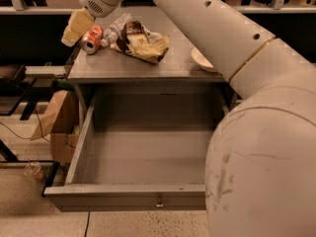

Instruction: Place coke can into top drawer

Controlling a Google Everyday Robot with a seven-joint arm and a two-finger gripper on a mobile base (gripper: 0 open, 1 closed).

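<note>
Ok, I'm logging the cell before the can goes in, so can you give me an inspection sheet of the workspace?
Surface: grey metal table, things across its middle and front half.
Job's things: coke can lying on its side near the table's left edge; top drawer pulled open, nothing seen inside.
Clutter: clear bottle right beside the can; snack bag; white bowl, partly hidden by the arm.
Grippers: gripper just left of the can, at the table's left edge; contact cannot be told.
Cables: dark cable on the floor at left.
Surroundings: cardboard box left of the drawer.
</note>
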